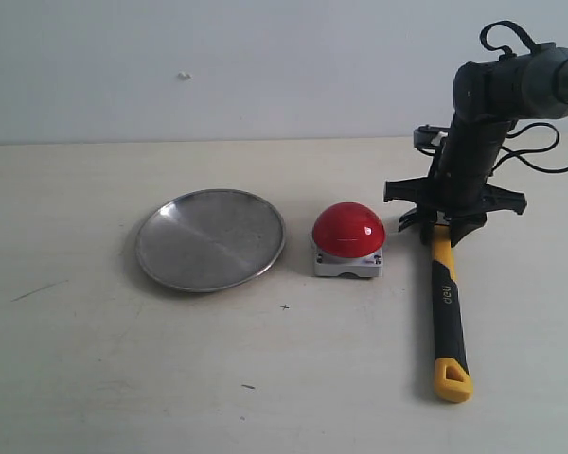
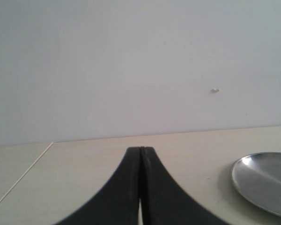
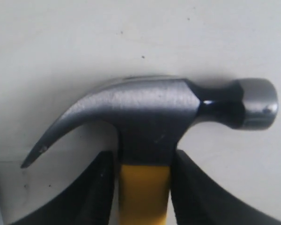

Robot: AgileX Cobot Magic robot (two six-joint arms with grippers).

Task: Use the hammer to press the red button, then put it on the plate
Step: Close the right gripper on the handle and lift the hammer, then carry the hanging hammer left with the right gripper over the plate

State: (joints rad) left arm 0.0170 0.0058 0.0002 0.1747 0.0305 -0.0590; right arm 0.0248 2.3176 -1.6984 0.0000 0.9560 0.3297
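One hammer [image 1: 447, 303], one red button [image 1: 348, 230] and one plate [image 1: 211, 239] are counted on the pale matte surface [image 1: 265, 378], and two hands are seen. The hammer is laid flat at the right of the exterior view. It has a dark metal head with a curved claw and a yellow-and-black handle ending in a yellow loop. The handle is flanked just below the head by the right hand's part-open fingers. The button, a glossy red dome on a square grey base, is set between hammer and plate. The plate is round, shallow, brushed silver metal. The left hand [image 2: 140, 154] is clenched on nothing.
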